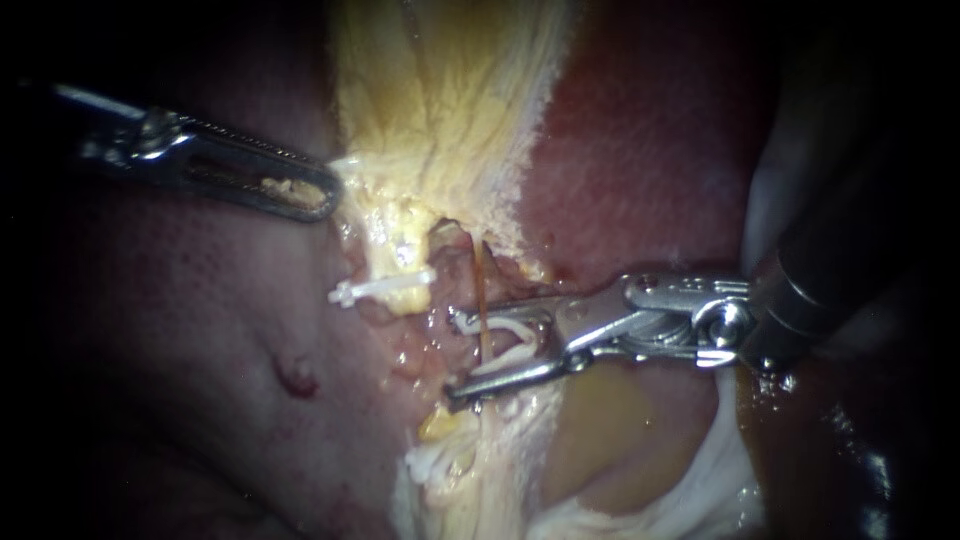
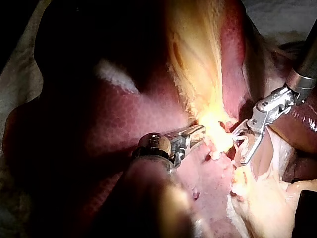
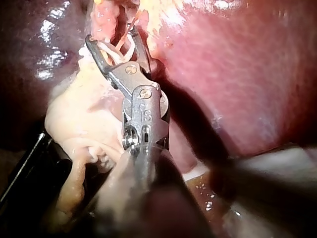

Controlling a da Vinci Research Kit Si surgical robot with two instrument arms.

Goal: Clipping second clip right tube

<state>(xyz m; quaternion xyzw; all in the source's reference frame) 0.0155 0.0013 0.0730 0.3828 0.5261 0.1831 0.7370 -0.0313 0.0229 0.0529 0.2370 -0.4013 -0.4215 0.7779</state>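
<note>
Yellow tissue [image 1: 440, 100] is pinched in the closed jaws of my left instrument [image 1: 325, 195]. Next, a fastened white clip [image 1: 385, 288] sits between the two instruments. Jaws of my right instrument [image 1: 455, 357] stand wide apart, holding an open clip [image 1: 505, 358] that straddles the thin right tube [image 1: 481, 280].

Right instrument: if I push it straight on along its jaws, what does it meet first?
The right instrument would first meet the thin tube crossing between its jaws, inside the clip they hold. Past the tips lies tissue; depth is unclear.
</note>
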